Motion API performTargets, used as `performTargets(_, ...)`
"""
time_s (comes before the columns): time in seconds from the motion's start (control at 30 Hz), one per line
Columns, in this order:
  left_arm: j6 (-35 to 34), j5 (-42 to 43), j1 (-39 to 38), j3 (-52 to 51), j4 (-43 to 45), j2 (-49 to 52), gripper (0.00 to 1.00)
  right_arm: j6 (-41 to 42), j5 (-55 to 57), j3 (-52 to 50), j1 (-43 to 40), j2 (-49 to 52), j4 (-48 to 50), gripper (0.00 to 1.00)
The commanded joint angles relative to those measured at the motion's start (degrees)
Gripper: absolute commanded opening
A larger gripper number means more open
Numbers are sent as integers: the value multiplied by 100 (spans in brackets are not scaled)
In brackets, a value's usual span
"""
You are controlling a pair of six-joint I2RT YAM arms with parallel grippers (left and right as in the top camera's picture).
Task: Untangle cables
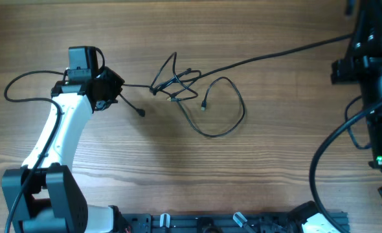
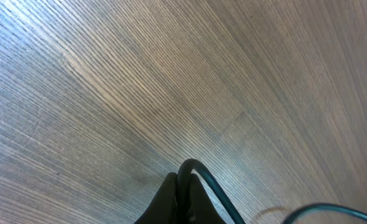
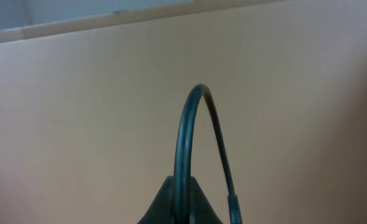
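The cables hang as a small black knot above the table's middle, with a loose loop trailing to the right and a plug end inside it. One strand runs left to my left gripper, which is shut on it; a short tail hangs below. In the left wrist view the gripper pinches the cable well above the wood. Another strand stretches taut to my right gripper at the top right. The right wrist view shows that gripper shut on an arching cable.
A black rail runs along the table's front edge. The left arm's base stands at the front left, and its own wire loops out to the left. Thick wires curve from the right arm.
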Motion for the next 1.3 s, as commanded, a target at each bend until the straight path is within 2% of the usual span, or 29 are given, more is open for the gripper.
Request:
performTargets(0.0, -13, -275, 15, 68, -13, 17, 4, -1506, 1366, 105, -24, 136, 855, 4)
performTargets(0.07, -13, -271, 15, 68, -17, 39, 4, -1965, 1340, 105, -24, 313, 1174, 4)
performTargets(0.13, -11, -240, -13, 68, -42, 57, 4, -1978, 911, 105, -24, 496, 892, 4)
performTargets(0.23, 348, 85, -184, 68, -17, 57, 4, -1467, 345, 98, -24, 1071, -245, 4)
performTargets(0.33, 935, 542, -442, 68, -15, 57, 4, -1014, 195, 98, -24, 1652, -769, 4)
performTargets(0.47, 1438, 586, -678, 68, -26, 57, 4, -608, -267, 98, -87, 2365, -1259, 4)
performTargets(0.53, 1453, 562, -649, 68, -13, 57, 4, -240, -374, 98, -332, 2577, -1537, 4)
performTargets(0.73, 1467, 568, -391, 70, -11, 57, 4, -48, -2516, 96, -1663, 2949, -2302, 4)
performTargets(0.77, 1729, 807, -391, 74, 26, 42, 4, -50, -2771, 94, -1860, 3025, -2389, 4)
performTargets(0.8, 2291, 1178, -391, 94, 157, -20, 4, -63, -3143, 94, -2127, 3141, -2516, 4)
performTargets(0.83, 2485, 1338, -396, 153, 214, -105, 4, -68, -3357, 94, -2284, 3226, -2594, 4)
performTargets(1.0, 2524, 1692, -391, 658, 721, -879, 4, -70, -3976, 94, -2796, 3727, -2946, 5)
performTargets(1.07, 2520, 2002, -391, 691, 1093, -1211, 4, -66, -3969, 94, -2817, 3871, -2964, 9)
performTargets(1.17, 2286, 2212, -391, 691, 1539, -1716, 4, -61, -3947, 94, -2822, 4063, -2966, 22)
performTargets(1.27, 1947, 2319, -396, 691, 1840, -2120, 4, -66, -3987, 94, -2822, 4207, -2997, 60)
